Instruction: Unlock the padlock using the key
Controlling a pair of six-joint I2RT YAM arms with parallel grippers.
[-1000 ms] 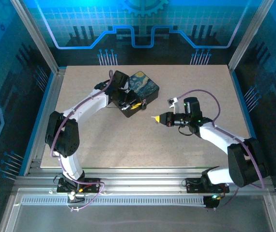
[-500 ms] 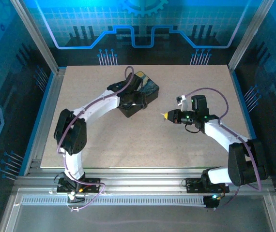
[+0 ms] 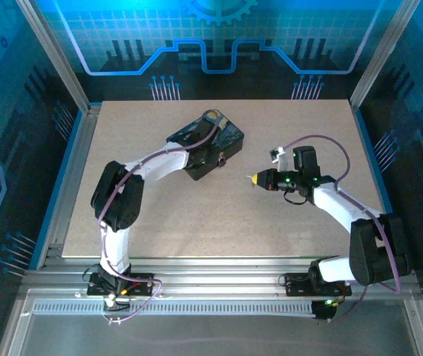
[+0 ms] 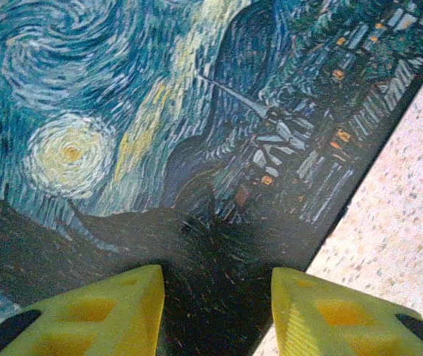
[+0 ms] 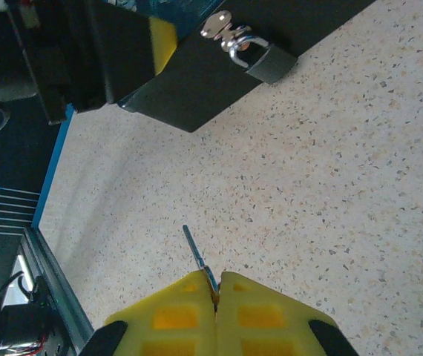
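Reached further across the box (image 3: 230,137) with the left gripper (image 4: 215,285), yellow fingers (image 4: 107,304) spread above its painted lid (image 4: 159,111). Kept the right gripper (image 5: 217,289) in place, apart from the padlock (image 5: 269,61) hanging on the box's side, clamped on the key (image 5: 195,252).

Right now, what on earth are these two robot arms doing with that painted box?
They are set on unlocking a small dark-silvery metal padlock, which hangs from the shiny hasp on the side of a dark box with a blue-and-yellow swirling painting on its lid. The left arm's jaws stand open right over that lid. The right arm's jaws are shut on a thin grey metal key, aimed toward the padlock but apart from it, not yet inserted.
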